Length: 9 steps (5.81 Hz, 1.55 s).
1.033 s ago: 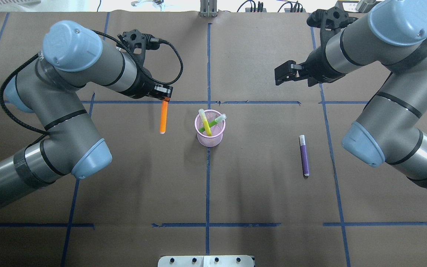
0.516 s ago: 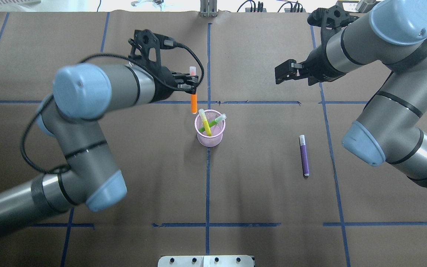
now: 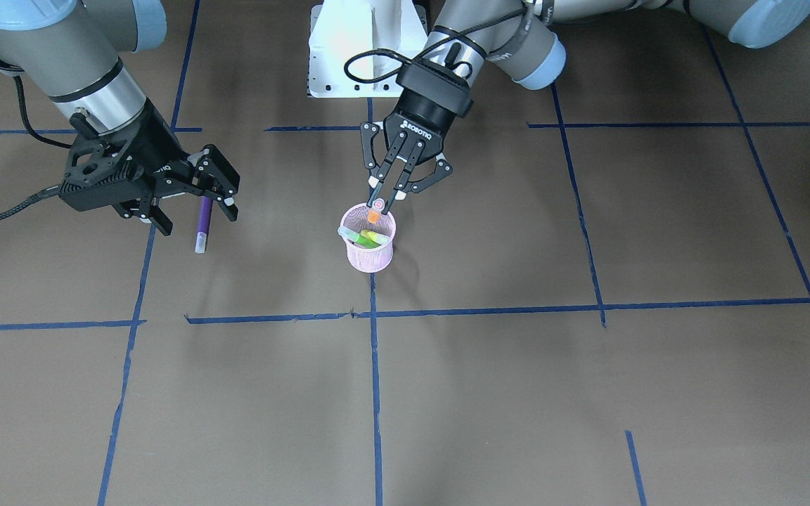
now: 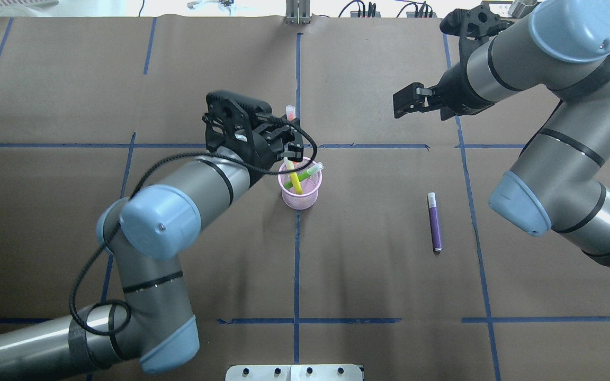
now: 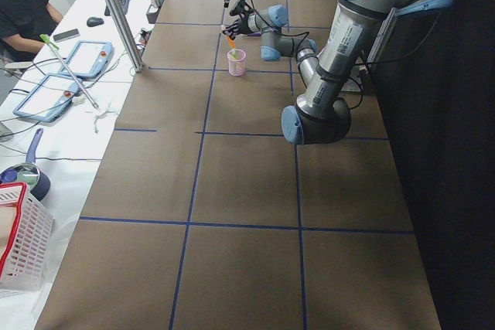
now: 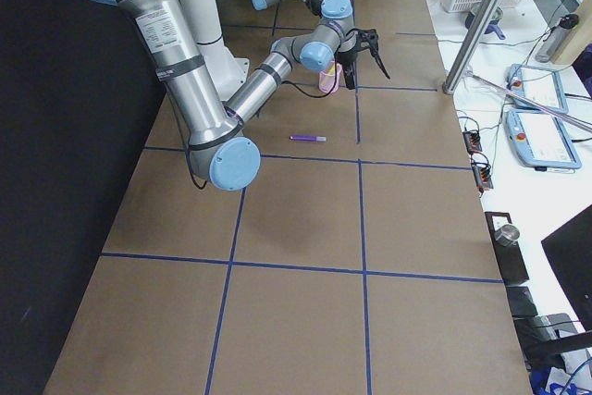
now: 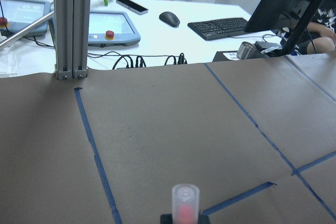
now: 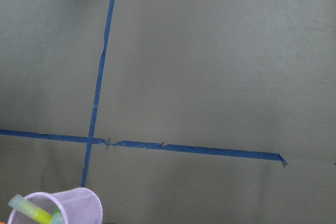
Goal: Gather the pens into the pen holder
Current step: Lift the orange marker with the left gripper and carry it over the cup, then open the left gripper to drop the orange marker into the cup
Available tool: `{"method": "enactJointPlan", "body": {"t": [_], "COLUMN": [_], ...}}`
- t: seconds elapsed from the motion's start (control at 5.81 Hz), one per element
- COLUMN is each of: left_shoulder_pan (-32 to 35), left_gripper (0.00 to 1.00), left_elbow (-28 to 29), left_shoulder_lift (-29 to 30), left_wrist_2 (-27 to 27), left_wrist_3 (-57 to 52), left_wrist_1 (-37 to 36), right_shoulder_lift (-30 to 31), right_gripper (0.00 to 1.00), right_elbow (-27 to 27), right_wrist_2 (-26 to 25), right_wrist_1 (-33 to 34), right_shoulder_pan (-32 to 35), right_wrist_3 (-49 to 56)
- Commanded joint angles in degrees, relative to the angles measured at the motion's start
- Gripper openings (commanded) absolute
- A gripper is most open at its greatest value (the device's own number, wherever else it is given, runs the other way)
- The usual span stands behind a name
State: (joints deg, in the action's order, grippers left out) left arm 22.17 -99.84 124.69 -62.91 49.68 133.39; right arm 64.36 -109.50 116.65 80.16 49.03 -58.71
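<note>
The pink mesh pen holder (image 4: 299, 191) stands at the table's middle with a yellow pen (image 4: 295, 181) and a green pen (image 4: 309, 172) leaning inside. My left gripper (image 3: 380, 204) hangs right over it, shut on an orange pen (image 3: 374, 216) held upright, its lower end at the cup's mouth. The pen's pale cap (image 7: 185, 203) shows small at the bottom of the left wrist view. A purple pen (image 4: 434, 222) lies flat on the table to the right. My right gripper (image 3: 198, 219) hovers open above the table, beyond the purple pen and not touching it.
Blue tape lines (image 4: 296, 264) divide the brown table cover. A metal post (image 7: 68, 24) stands at the far edge, with tablets, a keyboard and a seated person behind it. A white mounting plate (image 3: 366, 49) sits at the robot's base.
My left arm swung right, carrying the orange pen from left of the cup to directly over it. The right arm barely moved.
</note>
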Motion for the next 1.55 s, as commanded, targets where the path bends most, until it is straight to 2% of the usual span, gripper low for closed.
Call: {"method": "enactJointPlan", "body": {"t": [0.0, 0.52, 0.69, 0.86, 1.03, 1.2, 1.38], "left_shoulder_pan": [-4.92, -6.79, -7.23, -7.49, -7.49, -7.49, -7.49], "left_gripper": [0.0, 0.09, 0.17, 0.18, 0.29, 0.56, 0.69], "left_elbow": [1.13, 3.07, 3.51, 3.51, 3.51, 3.51, 3.42], "left_shoulder_lift": [0.02, -0.24, -0.24, -1.11, -1.47, -1.47, -1.73], "left_wrist_2": [10.31, 13.25, 13.34, 13.34, 13.34, 13.34, 13.34], "left_wrist_3": [-2.84, -2.84, -2.92, -2.92, -3.18, -3.54, -3.63], "left_wrist_1": [1.42, 2.66, 2.75, 2.84, 2.84, 2.84, 2.75], "right_shoulder_lift": [0.07, 0.15, 0.15, 0.15, 0.15, 0.15, 0.15], "right_gripper": [0.99, 0.99, 0.99, 0.99, 0.99, 0.99, 0.99], "right_elbow": [0.07, 0.16, 0.07, 0.07, 0.07, 0.07, -0.01], "right_wrist_2": [-0.02, -0.11, -0.02, -0.02, -0.02, -0.02, -0.02], "right_wrist_1": [0.0, 0.0, 0.0, 0.0, 0.0, 0.0, 0.0], "right_shoulder_pan": [0.02, 0.02, 0.02, 0.02, 0.02, 0.02, 0.02], "right_wrist_3": [0.0, 0.0, 0.0, 0.0, 0.09, 0.09, 0.09]}}
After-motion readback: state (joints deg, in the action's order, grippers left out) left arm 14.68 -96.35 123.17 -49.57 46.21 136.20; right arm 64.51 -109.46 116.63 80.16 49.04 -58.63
